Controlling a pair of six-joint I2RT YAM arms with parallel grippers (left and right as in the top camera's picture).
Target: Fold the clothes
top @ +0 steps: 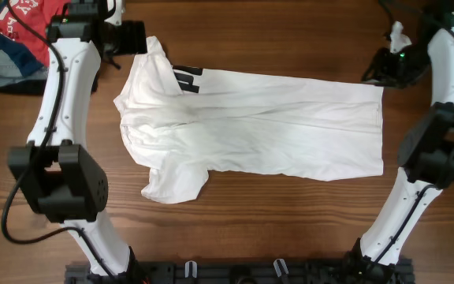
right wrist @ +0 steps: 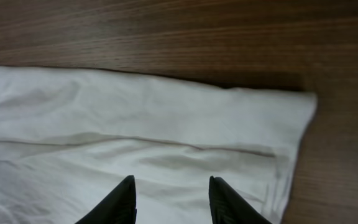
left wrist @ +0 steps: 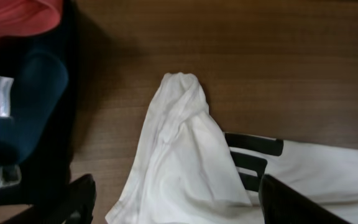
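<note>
Hovering the left gripper [left wrist: 178, 186] and right gripper [right wrist: 172, 180], the left spread wide, the right partly open, both empty, over the thin white shirt with black bars [top: 274, 126] lying flat on the brown wooden table [top: 290, 31], hardly folding yet.

The clothes [top: 274, 126] lie spread flat across the middle of the surface [top: 290, 31], lengthwise from left to right, with the hem toward the right edge and the sleeves toward the left. The far sleeve [top: 152, 59] reaches toward the far edge, the near sleeve [top: 172, 183] toward the near edge. A pile of other garments [top: 10, 43] sits in the far left corner, apart from the far sleeve. The left claw [top: 132, 37] is over the far sleeve's tip; the right claw [top: 383, 71] is over the hem's far corner.
</note>
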